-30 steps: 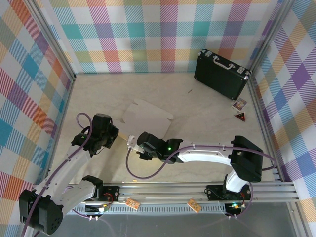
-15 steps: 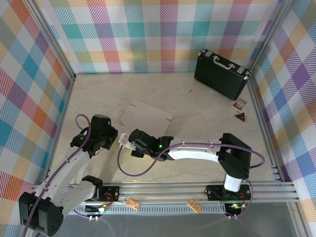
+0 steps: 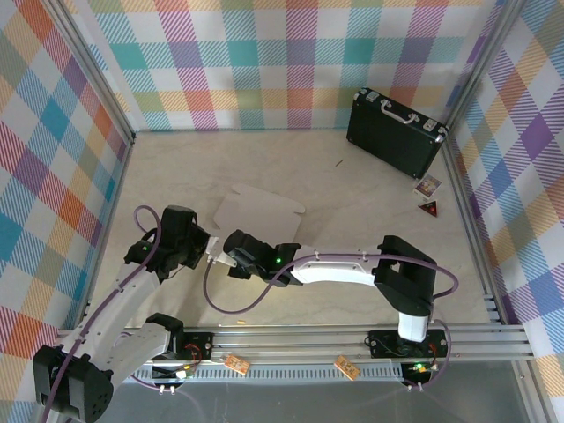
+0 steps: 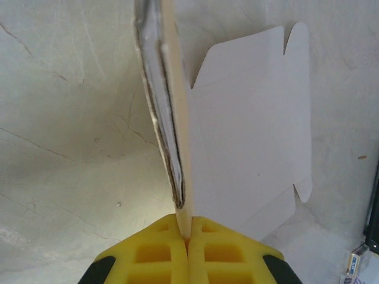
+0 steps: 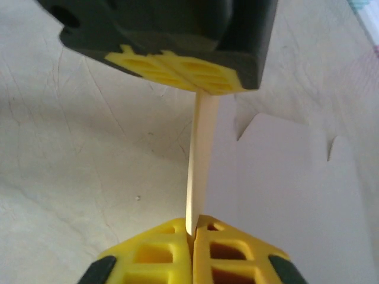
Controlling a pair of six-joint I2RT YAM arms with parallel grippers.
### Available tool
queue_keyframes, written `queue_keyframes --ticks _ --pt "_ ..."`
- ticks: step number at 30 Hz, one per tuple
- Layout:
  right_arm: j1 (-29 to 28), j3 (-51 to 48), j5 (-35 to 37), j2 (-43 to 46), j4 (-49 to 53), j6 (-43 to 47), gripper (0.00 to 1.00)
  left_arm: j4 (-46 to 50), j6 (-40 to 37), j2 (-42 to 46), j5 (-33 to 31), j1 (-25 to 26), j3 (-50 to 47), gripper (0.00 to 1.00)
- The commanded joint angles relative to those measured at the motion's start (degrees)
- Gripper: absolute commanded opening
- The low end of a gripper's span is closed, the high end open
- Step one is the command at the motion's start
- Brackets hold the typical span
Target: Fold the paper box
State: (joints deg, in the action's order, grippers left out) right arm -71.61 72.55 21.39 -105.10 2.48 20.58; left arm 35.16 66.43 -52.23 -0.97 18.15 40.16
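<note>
Box (image 3: 264, 204) lies left of centre; one flap is raised and pinched by both tools.
Left tool (image 4: 188, 236) and right tool (image 5: 193, 232) are each pressed shut on opposite ends of the same thin flap. They stand it on edge, probably to crease it up against the white panel lying flat. Surface (image 3: 370, 220) pale, marbled. Black case (image 3: 394, 132) upper right, small cards (image 3: 427, 186) just below it. Plaid walls (image 3: 264, 62) on three sides.

Black briefcase (image 3: 394, 132) stands near small cards (image 3: 427, 186).
</note>
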Motion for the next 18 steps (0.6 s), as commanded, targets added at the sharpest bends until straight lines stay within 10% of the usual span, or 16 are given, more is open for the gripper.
queue_keyframes --ticks 1,7,11,18 --pt "-0.21 0.65 -2.17 -0.24 -3.93 0.72 0.0 -0.34 -1.4 0.88 2.53 0.28 -0.57 0.0" --pt "-0.23 -2.42 -2.84 1.98 -4.57 0.92 0.0 0.13 -1.39 1.13 1.23 0.3 -0.27 0.0" --pt "-0.09 -5.35 -2.05 3.69 -3.11 0.19 0.32 0.74 -1.9 1.6 0.91 0.3 0.15 0.0" --pt "-0.09 -14.41 -1.27 9.78 -5.3 -2.92 0.04 1.74 -2.45 2.61 -0.3 0.28 0.29 0.0"
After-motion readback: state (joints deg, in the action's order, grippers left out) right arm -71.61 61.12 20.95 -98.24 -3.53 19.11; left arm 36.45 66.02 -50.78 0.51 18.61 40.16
